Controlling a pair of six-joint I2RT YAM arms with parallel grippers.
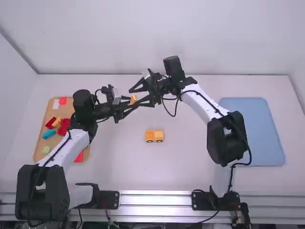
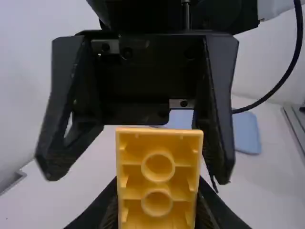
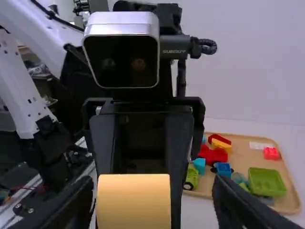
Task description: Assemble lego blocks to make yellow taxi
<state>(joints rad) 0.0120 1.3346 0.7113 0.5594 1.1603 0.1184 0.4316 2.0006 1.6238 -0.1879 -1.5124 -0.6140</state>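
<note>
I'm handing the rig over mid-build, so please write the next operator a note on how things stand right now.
Left gripper: shut on a yellow block, hollow underside towards its wrist camera.
Right gripper: open, fingers on either side of that block, not gripping it.
On the table: yellow wheeled piece, between the arms; other parts in the wooden tray, by the left arm.
Done: wheeled piece out on the table.
Left: the held block is not on it yet; probably pass it to the right gripper, then press it on.

Plain pale wall (image 1: 114, 33) behind white table (image 1: 124, 171)
</note>
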